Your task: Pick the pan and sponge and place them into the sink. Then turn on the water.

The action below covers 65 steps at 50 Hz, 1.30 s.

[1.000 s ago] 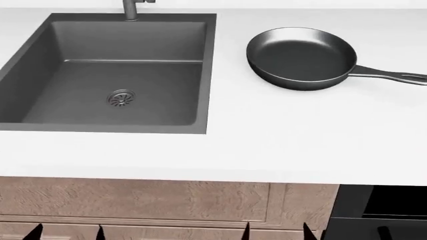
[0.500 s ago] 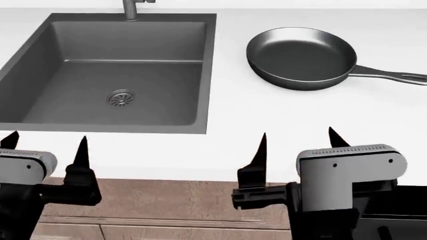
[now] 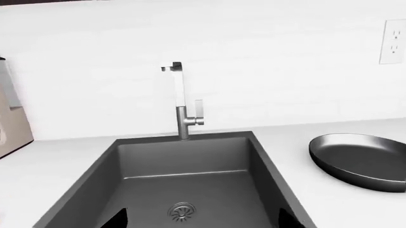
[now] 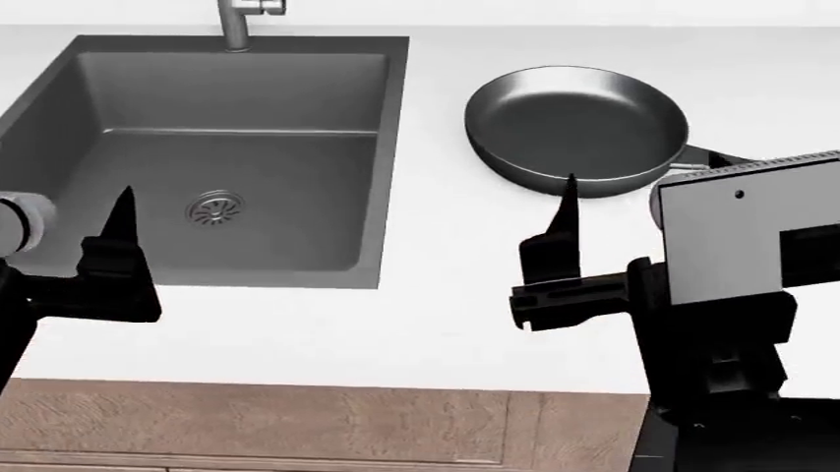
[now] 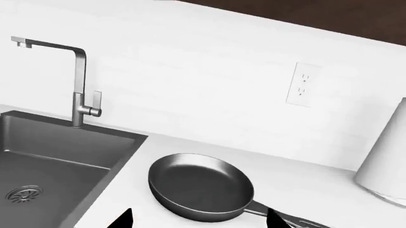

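The dark pan [image 4: 571,123] sits on the white counter to the right of the sink [image 4: 236,88], its handle pointing right behind my right arm. It also shows in the right wrist view [image 5: 199,185] and the left wrist view [image 3: 362,159]. My left gripper [image 4: 59,211] is open and empty above the sink's front left part, facing the basin [image 3: 184,156]. My right gripper [image 4: 636,182] is open and empty just in front of the pan [image 5: 198,218]. The faucet [image 4: 236,20] runs no water. The sponge is out of view.
The round drain [image 4: 214,207] lies in the basin floor. A wall outlet [image 5: 302,84] is behind the pan, and a white cylinder [image 5: 387,156] stands at the counter's far right. A beige appliance [image 3: 13,118] stands left of the sink. Wooden cabinet fronts [image 4: 329,428] lie below the counter edge.
Both arms have risen into the head view and moved forward over the counter, the left towards the sink, the right towards the pan. The head view shifted slightly.
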Tool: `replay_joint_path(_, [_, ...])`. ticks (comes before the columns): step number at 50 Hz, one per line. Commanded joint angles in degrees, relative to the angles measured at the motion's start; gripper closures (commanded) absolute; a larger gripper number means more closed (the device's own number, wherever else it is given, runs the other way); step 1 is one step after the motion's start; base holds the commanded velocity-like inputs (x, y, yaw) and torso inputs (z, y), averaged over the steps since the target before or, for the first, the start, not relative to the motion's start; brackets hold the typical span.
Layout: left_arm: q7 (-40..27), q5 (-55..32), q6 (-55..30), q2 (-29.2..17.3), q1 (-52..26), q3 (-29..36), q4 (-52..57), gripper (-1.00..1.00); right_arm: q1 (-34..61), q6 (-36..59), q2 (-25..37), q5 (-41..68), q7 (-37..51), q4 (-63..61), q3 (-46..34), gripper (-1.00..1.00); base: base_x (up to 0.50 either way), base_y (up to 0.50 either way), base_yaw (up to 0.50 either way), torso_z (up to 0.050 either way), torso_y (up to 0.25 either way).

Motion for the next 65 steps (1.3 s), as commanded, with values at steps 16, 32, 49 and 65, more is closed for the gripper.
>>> replay_joint_path(16, [0.3, -1.9, -0.3, -0.3, -0.6, -1.0, -0.7, -1.0, 1.4, 1.4, 1.5, 0.3, -1.5, 1.8, 0.9, -1.0, 0.34, -0.42, 0.0, 0.0, 0.0])
replay_joint_path(32, [0.3, -2.7, -0.3, -1.1, -0.2, -2.0, -0.6, -1.0, -0.3, 0.5, 1.2, 0.9, -1.4, 2.3, 1.8, -1.0, 0.3, -0.46, 0.0, 0.0, 0.0])
replay_joint_path(49, [-0.2, -2.7, 1.7, -1.4, 1.0, -1.7, -1.8, -1.0, -0.9, -1.3, 1.1, 1.0, -1.6, 4.2, 0.3, -1.0, 0.3, -0.16, 0.0, 0.0, 0.001])
replay_joint_path(65, [0.0, -3.3, 3.0, -2.0, 2.3, -2.0, -2.6, -1.0, -0.9, -2.0, 1.1, 1.0, -1.4, 5.8, -0.7, -1.0, 0.36, 0.0, 0.0, 0.0, 0.001])
